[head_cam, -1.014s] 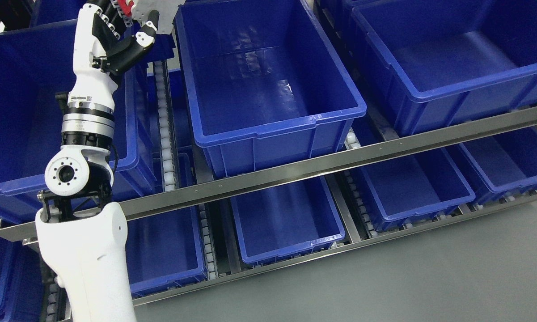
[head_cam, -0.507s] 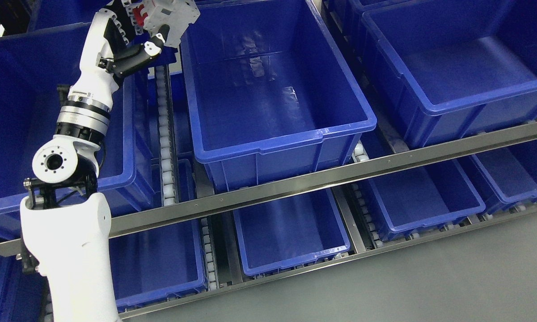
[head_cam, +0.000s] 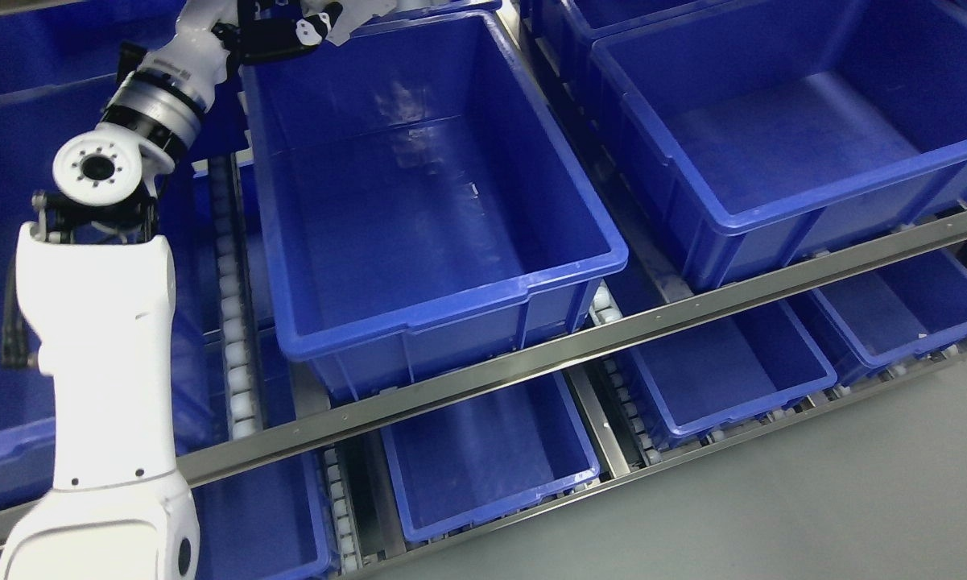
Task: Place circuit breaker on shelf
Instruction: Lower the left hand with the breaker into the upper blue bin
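Circuit breaker is only a pale sliver at the top edge, carried in the left hand, whose dark fingers curl around it, most of hand and load cut off by the frame. It hangs just over the far rim of the big blue bin on the upper shelf rail, which lies below and to that hand's right. So carrying is done; lowering and letting go are left, I'd say. Against half a second ago, the arm has stretched farther up and back, and the camera has swung too, shifting every bin. No right hand shows.
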{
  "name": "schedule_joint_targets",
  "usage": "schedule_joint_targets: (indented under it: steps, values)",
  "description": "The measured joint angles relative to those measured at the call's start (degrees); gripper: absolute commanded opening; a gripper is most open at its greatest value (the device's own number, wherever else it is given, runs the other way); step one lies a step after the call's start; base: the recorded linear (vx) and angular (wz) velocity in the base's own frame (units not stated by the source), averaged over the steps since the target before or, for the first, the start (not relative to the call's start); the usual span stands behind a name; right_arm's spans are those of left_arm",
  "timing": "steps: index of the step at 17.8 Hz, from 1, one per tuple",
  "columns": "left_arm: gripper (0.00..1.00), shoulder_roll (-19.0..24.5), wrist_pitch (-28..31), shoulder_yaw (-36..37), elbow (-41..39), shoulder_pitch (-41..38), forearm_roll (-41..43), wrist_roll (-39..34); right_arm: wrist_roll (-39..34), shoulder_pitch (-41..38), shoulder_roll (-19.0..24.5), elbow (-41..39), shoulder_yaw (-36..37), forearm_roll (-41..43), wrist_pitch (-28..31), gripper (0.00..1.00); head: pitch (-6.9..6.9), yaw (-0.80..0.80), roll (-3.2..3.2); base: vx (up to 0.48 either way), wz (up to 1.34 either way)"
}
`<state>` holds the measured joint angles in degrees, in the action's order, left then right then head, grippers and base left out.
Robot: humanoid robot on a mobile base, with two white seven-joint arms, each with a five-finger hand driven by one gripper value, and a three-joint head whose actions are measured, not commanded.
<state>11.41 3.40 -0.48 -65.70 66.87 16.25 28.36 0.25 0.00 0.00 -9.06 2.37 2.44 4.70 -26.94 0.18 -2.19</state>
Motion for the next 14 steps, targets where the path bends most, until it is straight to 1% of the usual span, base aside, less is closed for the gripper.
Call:
schedule_joint_targets:
  steps: [4,7,11,12,13,14]
  values:
    - [0.14,1.08,-2.63,3.38,10.99,3.77,10.24,0.24,0.31,0.0,0.0,0.0,0.0,-0.01,0.0,1.0,0.0,0.0,0.0,0.117,-0.15]
    - [0.14,1.63,-2.89,4.38,16.8,4.99,13.79,0.24,0.33,0.0,0.0,0.0,0.0,-0.01,0.0,1.0,0.0,0.0,0.0,0.083,-0.09]
    - [0.17,1.89,-2.91,5.19,22.68,5.62,16.22,-0.16,0.05,0.0,0.0,0.0,0.0,-0.01,0.01,1.0,0.0,0.0,0.0,0.048,-0.05]
    - [0.21,1.97,-2.91,5.33,23.95,5.62,16.62,-0.3,0.01,-0.01,0.0,0.0,0.0,-0.01,0.01,1.0,0.0,0.0,0.0,0.035,-0.04]
    - [0.29,2.04,-2.91,5.46,25.24,5.56,16.92,-0.47,0.01,-0.01,0.0,0.0,0.0,-0.01,0.01,1.0,0.0,0.0,0.0,0.006,-0.02]
    - [0.32,2.07,-2.93,5.56,26.16,5.47,17.15,-0.59,-0.01,-0.01,0.0,0.0,0.0,0.0,0.01,1.0,0.0,0.0,0.0,0.006,-0.02]
